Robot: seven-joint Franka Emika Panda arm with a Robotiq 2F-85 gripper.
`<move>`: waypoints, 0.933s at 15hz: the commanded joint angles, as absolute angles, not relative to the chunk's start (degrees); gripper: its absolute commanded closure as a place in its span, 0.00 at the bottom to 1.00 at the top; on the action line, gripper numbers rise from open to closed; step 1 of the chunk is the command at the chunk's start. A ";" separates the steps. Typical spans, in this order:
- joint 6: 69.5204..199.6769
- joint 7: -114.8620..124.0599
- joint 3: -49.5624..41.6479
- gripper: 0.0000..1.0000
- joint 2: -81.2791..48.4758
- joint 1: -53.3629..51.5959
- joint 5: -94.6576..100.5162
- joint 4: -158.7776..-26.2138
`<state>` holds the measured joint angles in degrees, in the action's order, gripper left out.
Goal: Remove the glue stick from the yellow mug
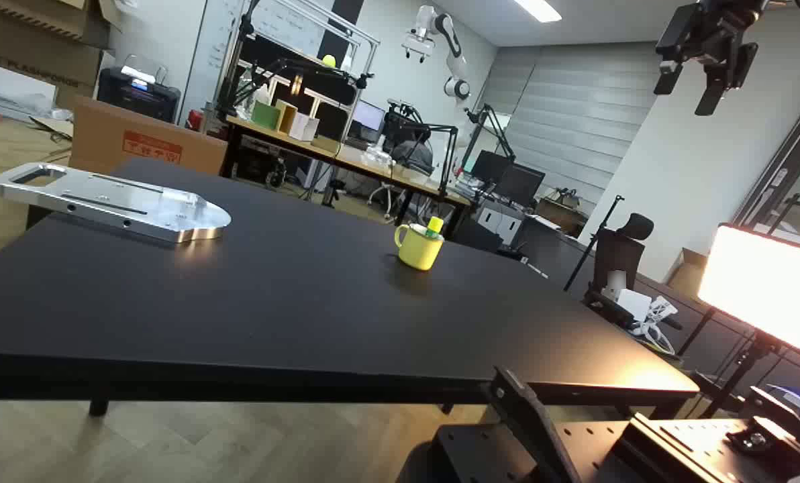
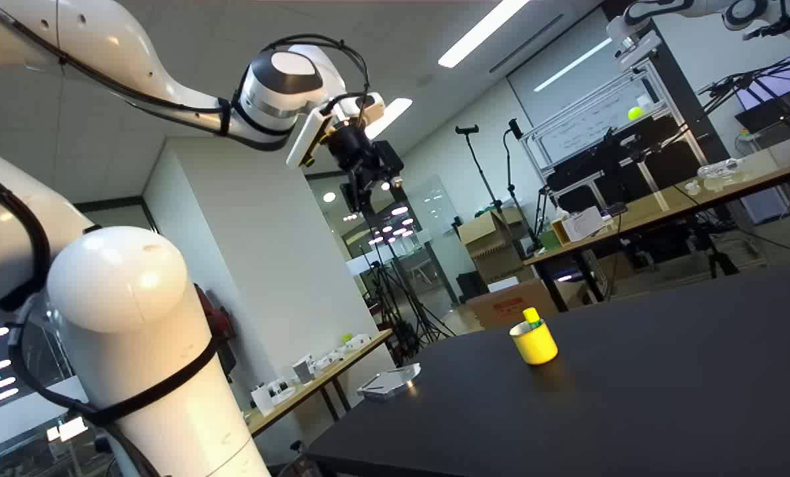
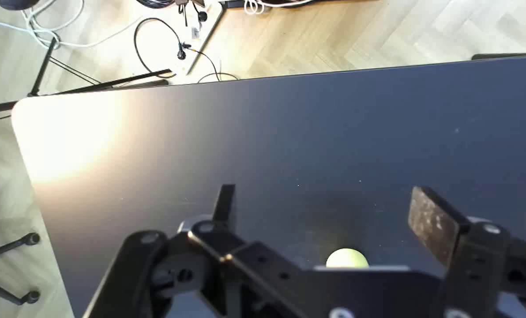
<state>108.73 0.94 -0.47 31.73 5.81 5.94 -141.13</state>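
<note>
The yellow mug (image 1: pixel 419 251) stands upright on the black table (image 1: pixel 259 315). It also shows in an exterior view (image 2: pixel 535 346). The glue stick (image 1: pixel 434 227), with a yellow cap and a green band, stands in the mug and leans slightly, its top above the rim; it shows in an exterior view too (image 2: pixel 533 317). Its lower part is hidden in the mug. My gripper (image 1: pixel 687 94) is open and empty, high above the table and apart from the mug. In the wrist view the fingers (image 3: pixel 322 198) are wide apart, and a yellow round edge of the mug (image 3: pixel 347 259) shows behind the gripper body.
A silver metal plate with a handle slot (image 1: pixel 115 201) lies at a table end, also seen in an exterior view (image 2: pixel 390 383). A bright light panel (image 1: pixel 766 292) stands beyond a table corner. A black mounting plate (image 1: pixel 527 453) is at the near edge.
</note>
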 commanded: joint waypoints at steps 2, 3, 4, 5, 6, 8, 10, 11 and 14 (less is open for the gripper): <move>108.74 1.25 -1.07 0.00 31.69 5.09 6.26 -141.01; 108.77 1.25 -1.07 0.00 31.69 5.09 6.26 -141.01; 108.78 1.25 -1.07 0.00 31.69 5.09 6.26 -141.01; 108.79 1.25 -1.07 0.00 31.69 5.09 6.26 -141.01; 108.80 1.25 -1.07 0.00 31.69 5.09 6.26 -141.01; 108.80 1.25 -1.07 0.00 31.69 5.09 6.26 -141.01; 108.81 1.25 -1.07 0.00 31.69 5.09 6.26 -141.01; 108.82 1.25 -1.07 0.00 31.69 5.09 6.26 -141.01; 114.84 -3.16 -2.38 0.00 31.06 4.79 7.72 -141.77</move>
